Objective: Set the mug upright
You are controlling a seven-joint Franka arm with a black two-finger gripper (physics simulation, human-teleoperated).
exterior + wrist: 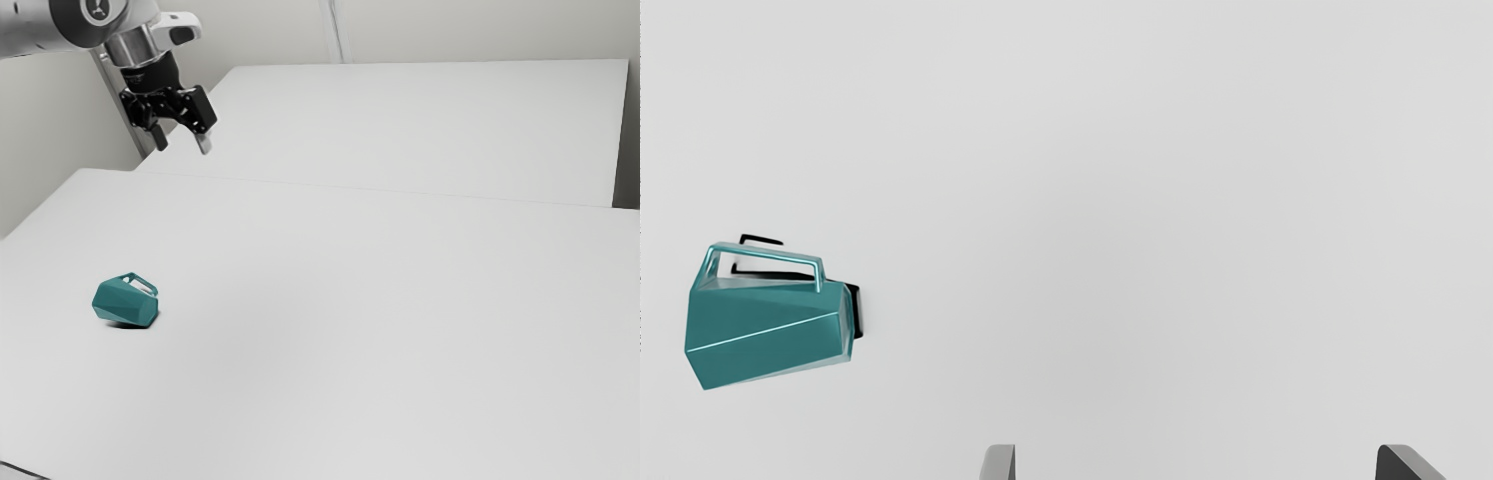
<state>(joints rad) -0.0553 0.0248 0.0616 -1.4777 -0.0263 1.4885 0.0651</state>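
Observation:
High above the table's far part, the black gripper (183, 146) hangs with its fingers spread and nothing between them. The teal faceted mug (126, 301) lies on its side on the white table, well below the gripper and toward the viewer in the exterior view. Its handle points up and away from the viewer there. In the wrist view the mug (766, 327) is off to one side of the open gripper (1196, 461), beyond the finger with the lighter inner face, and touches neither finger.
The white table (380, 330) spreads beneath the arm. Behind it in the exterior view stands another white surface (420, 125), with pale walls beyond. A dark cable-like line (22, 470) crosses the near left corner.

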